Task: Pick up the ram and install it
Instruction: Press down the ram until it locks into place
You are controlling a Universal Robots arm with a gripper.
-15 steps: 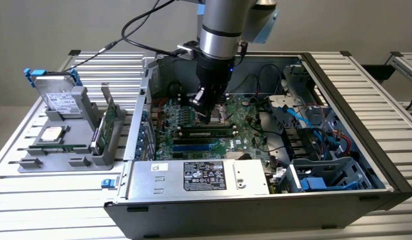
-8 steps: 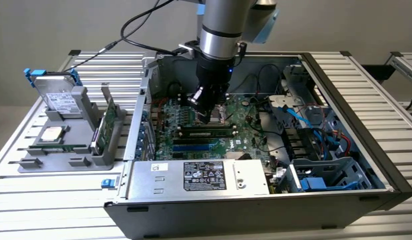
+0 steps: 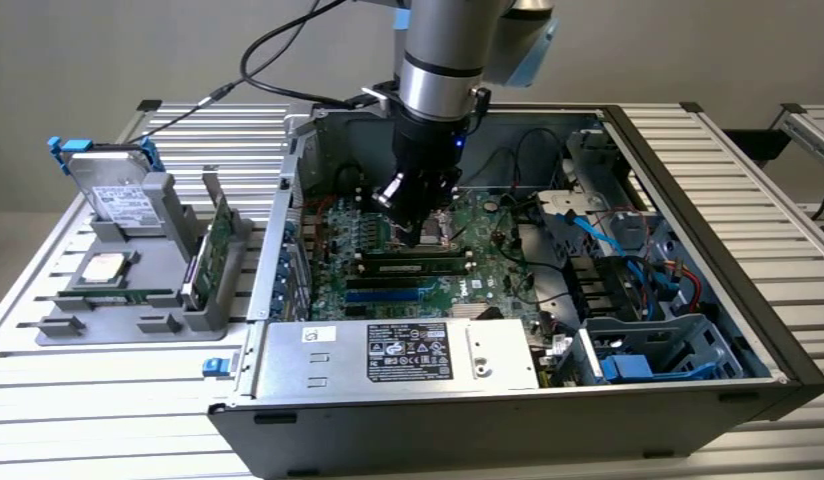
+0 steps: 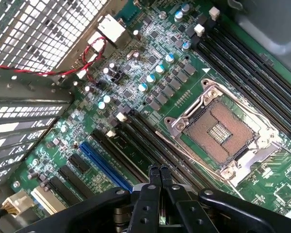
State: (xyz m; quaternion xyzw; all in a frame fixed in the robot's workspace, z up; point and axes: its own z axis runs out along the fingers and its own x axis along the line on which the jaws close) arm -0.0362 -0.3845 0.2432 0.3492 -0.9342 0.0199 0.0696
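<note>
The ram (image 3: 432,266) lies as a long dark-chipped stick in a memory slot on the green motherboard (image 3: 479,290), inside the open computer case (image 3: 772,360). My gripper (image 3: 415,238) reaches down into the case, just above the stick's middle. In the wrist view, the ram (image 4: 128,148) runs diagonally between black slots. My gripper (image 4: 160,170) is shut with nothing between the fingers, its tips roughly over the stick's middle. Whether the tips touch the stick I cannot tell.
An open CPU socket (image 4: 220,128) sits beside the slots. A silver power supply (image 3: 399,355) fills the case's front, with cables and drive bays (image 3: 639,300) toward the exterior view's right. Outside, a grey holder (image 3: 105,325) carries a hard drive (image 3: 119,195) and an expansion card (image 3: 215,240).
</note>
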